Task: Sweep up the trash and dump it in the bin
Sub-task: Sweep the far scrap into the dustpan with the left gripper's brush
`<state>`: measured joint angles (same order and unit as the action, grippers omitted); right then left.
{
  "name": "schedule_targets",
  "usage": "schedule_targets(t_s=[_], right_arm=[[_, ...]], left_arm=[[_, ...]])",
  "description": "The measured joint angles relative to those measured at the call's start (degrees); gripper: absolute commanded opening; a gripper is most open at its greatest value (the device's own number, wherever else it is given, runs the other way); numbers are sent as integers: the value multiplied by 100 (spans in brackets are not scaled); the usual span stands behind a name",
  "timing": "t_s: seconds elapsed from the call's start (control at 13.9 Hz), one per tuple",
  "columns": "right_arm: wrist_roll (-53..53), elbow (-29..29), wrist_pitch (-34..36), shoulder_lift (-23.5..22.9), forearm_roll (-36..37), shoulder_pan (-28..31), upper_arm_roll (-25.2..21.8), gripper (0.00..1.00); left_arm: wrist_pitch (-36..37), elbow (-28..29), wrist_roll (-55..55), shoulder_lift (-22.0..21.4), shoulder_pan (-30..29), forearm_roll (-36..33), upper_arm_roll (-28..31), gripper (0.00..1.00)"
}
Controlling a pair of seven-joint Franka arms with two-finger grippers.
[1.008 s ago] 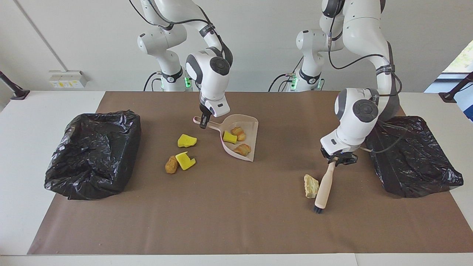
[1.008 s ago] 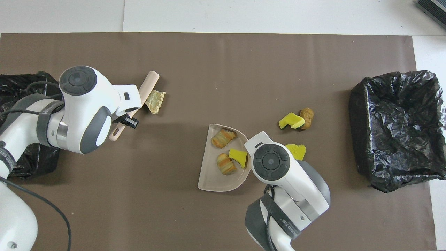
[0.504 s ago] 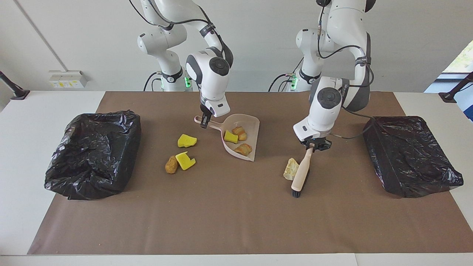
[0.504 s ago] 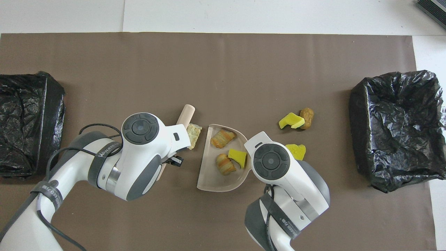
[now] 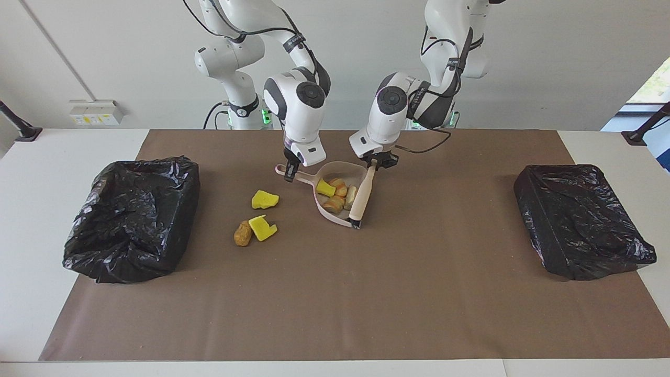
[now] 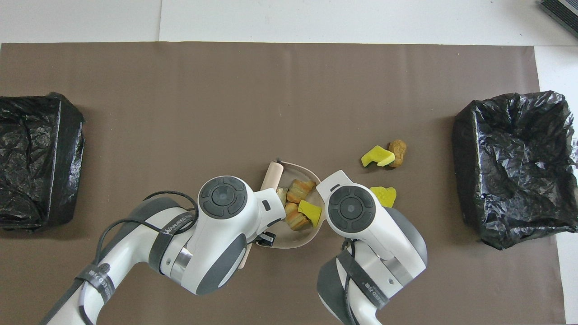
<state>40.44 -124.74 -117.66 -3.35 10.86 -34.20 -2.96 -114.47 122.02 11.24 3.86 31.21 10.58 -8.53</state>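
Facing view: the right gripper [image 5: 288,174] is pinched on the handle of the pale pink dustpan [image 5: 356,172], which rests on the brown mat [image 5: 398,272] near the robots. The left gripper [image 5: 375,162] is clamped on the handle of the brush [image 5: 362,199], whose black bristles sit at the dustpan's open edge. Inside the pan lie a yellow sponge chunk [image 5: 325,187], tan bread lumps [image 5: 336,196] and a pale piece [image 5: 350,196] against the brush. On the mat, toward the right arm's end, lie a loose yellow chunk [image 5: 264,199], a second yellow chunk [image 5: 261,228] and a brown lump [image 5: 243,233] touching it. A black-lined bin [image 5: 133,217] stands at the right arm's end, another black-lined bin [image 5: 581,220] at the left arm's end.

Overhead view: both wrists cover their fingers. The brush [image 6: 272,175] lies along the dustpan's mouth; the pan [image 6: 301,168] holds four pieces of trash [image 6: 300,198] bunched together. Three pieces remain on the mat between the pan and the bin [image 6: 515,167].
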Motion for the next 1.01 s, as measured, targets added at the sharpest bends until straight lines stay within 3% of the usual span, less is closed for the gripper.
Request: schedule_targets(t_s=[0.36, 0.65, 1.01], right_arm=[[0, 0, -1, 0, 0, 0, 0, 0], [0, 0, -3, 0, -1, 0, 0, 0], [0, 0, -4, 0, -1, 0, 0, 0]], left_arm=[[542, -52, 5, -627, -104, 243, 114, 0], [1346, -152, -12, -1186, -800, 202, 185, 0], [1148, 219, 112, -1192, -1207, -24, 194, 0]])
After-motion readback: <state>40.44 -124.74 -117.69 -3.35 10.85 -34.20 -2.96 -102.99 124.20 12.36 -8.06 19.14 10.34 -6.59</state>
